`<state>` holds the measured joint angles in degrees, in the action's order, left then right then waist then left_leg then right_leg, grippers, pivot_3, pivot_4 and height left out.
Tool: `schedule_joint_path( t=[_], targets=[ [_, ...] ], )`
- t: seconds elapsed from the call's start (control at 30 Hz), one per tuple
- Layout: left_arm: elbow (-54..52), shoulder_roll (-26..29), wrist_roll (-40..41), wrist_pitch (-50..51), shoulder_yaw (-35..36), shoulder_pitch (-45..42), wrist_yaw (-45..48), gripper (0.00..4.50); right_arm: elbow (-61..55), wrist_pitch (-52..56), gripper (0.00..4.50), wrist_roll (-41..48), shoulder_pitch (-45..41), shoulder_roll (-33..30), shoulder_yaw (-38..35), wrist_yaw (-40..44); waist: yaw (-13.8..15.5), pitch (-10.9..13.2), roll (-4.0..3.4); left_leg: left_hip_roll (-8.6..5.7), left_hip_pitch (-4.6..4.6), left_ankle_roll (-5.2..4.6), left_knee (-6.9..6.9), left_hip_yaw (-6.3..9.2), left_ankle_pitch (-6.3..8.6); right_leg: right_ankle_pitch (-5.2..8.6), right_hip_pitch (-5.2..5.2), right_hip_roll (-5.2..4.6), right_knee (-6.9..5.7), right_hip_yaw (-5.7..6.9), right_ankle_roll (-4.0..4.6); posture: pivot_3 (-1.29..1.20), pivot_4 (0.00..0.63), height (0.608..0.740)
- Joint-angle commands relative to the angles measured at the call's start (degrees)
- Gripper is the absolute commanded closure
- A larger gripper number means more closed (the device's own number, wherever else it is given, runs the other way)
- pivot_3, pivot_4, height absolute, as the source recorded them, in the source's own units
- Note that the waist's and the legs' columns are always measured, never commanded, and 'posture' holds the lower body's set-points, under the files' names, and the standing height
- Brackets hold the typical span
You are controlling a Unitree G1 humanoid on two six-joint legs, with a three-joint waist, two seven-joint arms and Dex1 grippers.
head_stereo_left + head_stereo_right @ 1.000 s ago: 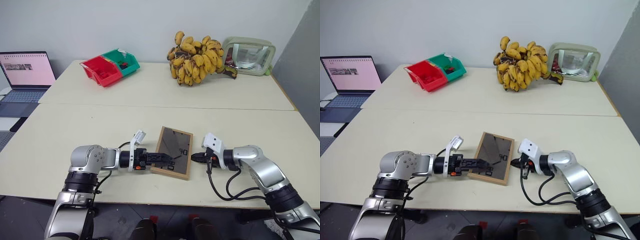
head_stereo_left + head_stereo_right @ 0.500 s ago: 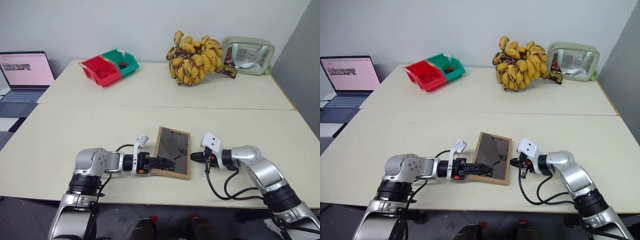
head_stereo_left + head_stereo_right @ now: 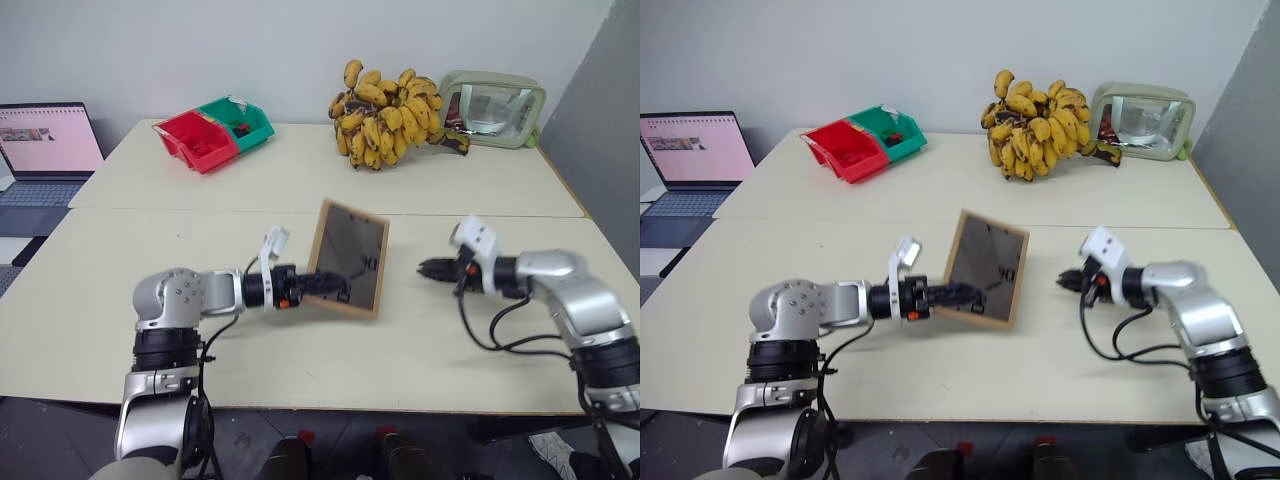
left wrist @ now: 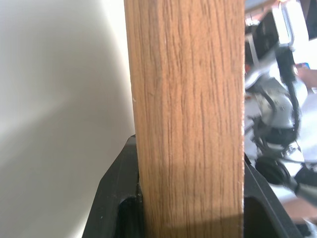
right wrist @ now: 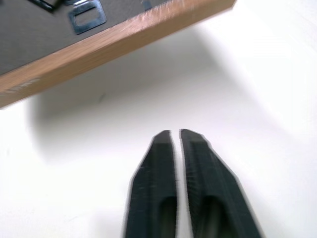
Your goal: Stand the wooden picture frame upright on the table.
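Stretching across the whole scene was the cream bench [image 3: 150, 240], its seam line running from side to side. At its far edge, largest to smallest, sat a bunch of bananas [image 3: 385, 120], a pale green glass-fronted case [image 3: 492, 108] just beside the bananas, and a red bin [image 3: 197, 139] joined to a green bin [image 3: 240, 120]. An open laptop [image 3: 45, 150] stood off the bench's far left corner.

Near the front middle, the wooden picture frame [image 3: 347, 257] was lifted clear of the bench and tilted, its dark back facing the camera. The left gripper [image 3: 318, 285] reached in from the left, its jaws clamped on the frame's lower left edge; the left wrist view showed black fingers [image 4: 116, 198] hugging both sides of the wood grain.

The right gripper [image 3: 432, 268] hung apart from the frame, to its right, holding nothing. Its jaws stood nearly closed, only a thin slit between the fingers [image 5: 158, 168], pointing towards the frame's dark back.
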<state>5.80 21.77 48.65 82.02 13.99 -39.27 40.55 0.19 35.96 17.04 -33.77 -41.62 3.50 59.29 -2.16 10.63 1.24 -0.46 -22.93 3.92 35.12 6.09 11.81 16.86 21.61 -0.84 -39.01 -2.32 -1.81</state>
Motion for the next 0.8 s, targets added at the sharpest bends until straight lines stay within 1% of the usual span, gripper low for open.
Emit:
schedule_joint_path(
  t=[0.03,0.1,0.13,0.17,0.2,0.23,0.27,0.33,0.4,0.5,0.67,0.8],
  targets=[
    [-3.0,1.0,1.0,-4.9,3.4,-2.7,-0.9,3.24,-2.5,8.9,3.13,8.2,-5.4,0.4,-5.2,1.1,-0.2,0.0,0.0,0.0,0.01,0.0,-0.01,0.0,0.0,0.0,0.0,0.0,0.0,0.0,0.0,0.0,0.15,0.74],
    [-3.1,0.6,0.2,-7.8,4.1,-3.7,-2.1,3.24,-2.2,12.5,2.7,11.5,-9.1,2.5,-6.6,0.0,-0.2,0.0,0.0,0.04,0.01,0.01,-0.05,0.0,0.0,0.0,0.02,-0.02,0.02,-0.01,0.01,0.0,0.15,0.74],
    [-3.3,0.6,-0.1,-9.1,4.1,-3.9,-2.4,3.24,-1.9,13.8,2.58,12.7,-10.6,3.5,-7.1,-0.6,-0.3,0.0,0.01,0.04,0.01,0.01,-0.05,0.0,0.0,0.0,0.02,-0.03,0.02,-0.01,0.01,0.0,0.15,0.74],
    [-3.7,0.3,-0.5,-10.6,3.9,-4.3,-3.0,3.24,-1.3,15.0,2.24,14.0,-12.6,5.0,-7.3,-1.3,-0.4,0.0,0.01,0.05,-0.04,0.01,-0.05,-0.02,0.0,-0.01,0.1,-0.1,0.01,-0.03,0.02,0.0,0.15,0.74],
    [-4.1,0.0,-0.6,-11.7,3.8,-4.6,-3.5,3.24,-0.7,15.5,2.03,14.4,-14.4,6.5,-7.2,-2.0,-0.4,0.0,0.01,0.05,-0.07,0.01,-0.05,-0.04,-0.01,-0.01,0.15,-0.12,-0.01,-0.06,0.02,0.0,0.15,0.74],
    [-4.5,-0.1,-0.8,-12.5,3.4,-4.7,-3.8,3.24,-0.2,15.8,1.9,14.7,-15.7,7.5,-6.9,-2.6,-0.5,0.0,0.01,0.05,-0.07,0.01,-0.04,-0.05,-0.01,-0.01,0.15,-0.13,-0.03,-0.06,0.02,0.0,0.15,0.74],
    [-5.2,0.2,-1.4,-13.7,2.4,-4.4,-3.5,3.24,0.1,16.1,1.58,15.1,-16.8,8.5,-6.7,-2.8,-0.3,0.0,0.01,0.05,-0.08,0.01,-0.05,-0.03,-0.01,-0.01,0.16,-0.13,-0.03,-0.05,0.02,0.0,0.15,0.74],
    [-6.1,0.6,-2.7,-15.8,0.6,-3.8,-3.4,3.24,1.0,16.2,1.11,15.5,-18.9,10.4,-6.0,-3.4,-0.2,0.0,0.01,0.03,-0.11,0.01,-0.04,0.0,0.0,-0.01,0.16,-0.14,0.02,-0.01,0.02,0.0,0.15,0.74],
    [-6.7,0.3,-2.7,-16.7,0.1,-3.5,-3.8,3.24,2.6,16.3,0.75,15.9,-21.2,13.0,-5.5,-4.2,0.0,0.0,0.01,-0.02,-0.13,0.01,-0.05,-0.03,0.0,0.0,0.16,-0.15,0.05,-0.02,0.02,0.0,0.15,0.74],
    [-7.5,0.0,-2.1,-17.0,0.0,-3.4,-3.9,3.24,5.8,12.7,0.08,13.4,-23.2,15.9,-2.9,-4.6,0.0,0.0,0.01,-0.04,-0.15,0.01,-0.05,-0.04,0.0,0.0,0.19,-0.15,0.04,-0.03,0.01,0.0,0.15,0.74],
    [-8.7,0.3,-1.3,-16.5,0.1,-3.0,-3.8,3.24,14.2,4.7,0.03,7.5,-26.6,20.6,0.4,-7.4,-0.1,0.0,0.01,-0.02,-0.18,0.0,-0.05,-0.06,0.0,-0.01,0.27,-0.15,-0.01,-0.04,0.01,0.0,0.15,0.74],
    [-9.7,0.4,-0.8,-16.4,0.0,-2.4,-4.0,3.24,17.2,2.1,0.03,6.1,-27.9,22.4,1.1,-7.4,-0.3,0.0,0.01,0.0,-0.31,0.01,-0.05,-0.05,0.0,-0.01,0.44,-0.14,-0.05,-0.03,0.02,0.0,0.15,0.74]
  ],
)
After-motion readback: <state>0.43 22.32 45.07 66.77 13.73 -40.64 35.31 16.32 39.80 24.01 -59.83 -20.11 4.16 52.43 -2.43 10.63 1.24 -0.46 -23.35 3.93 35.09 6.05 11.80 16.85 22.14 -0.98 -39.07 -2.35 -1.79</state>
